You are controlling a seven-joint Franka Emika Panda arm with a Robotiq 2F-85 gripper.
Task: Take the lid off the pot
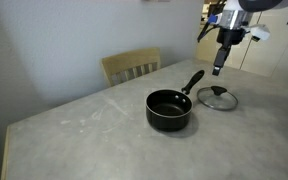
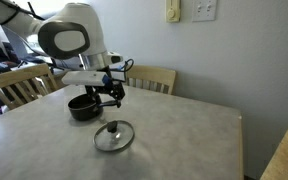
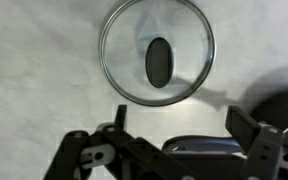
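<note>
The black pot [image 1: 169, 108] stands open on the grey table, its long handle [image 1: 193, 81] pointing toward the lid; it also shows in an exterior view [image 2: 83, 105]. The clear glass lid [image 1: 218, 98] with a dark knob lies flat on the table beside the pot, apart from it. It shows in an exterior view [image 2: 114, 136] and in the wrist view [image 3: 157, 50]. My gripper [image 1: 218, 70] hangs above the lid, clear of it, also in an exterior view [image 2: 111, 99]. In the wrist view its fingers [image 3: 179, 122] stand wide apart and empty.
A wooden chair [image 1: 132, 66] stands at the table's far edge, also seen in an exterior view [image 2: 154, 78]. Another wooden chair [image 2: 19, 85] stands by the side of the table [image 2: 184, 135]. A wall lies behind.
</note>
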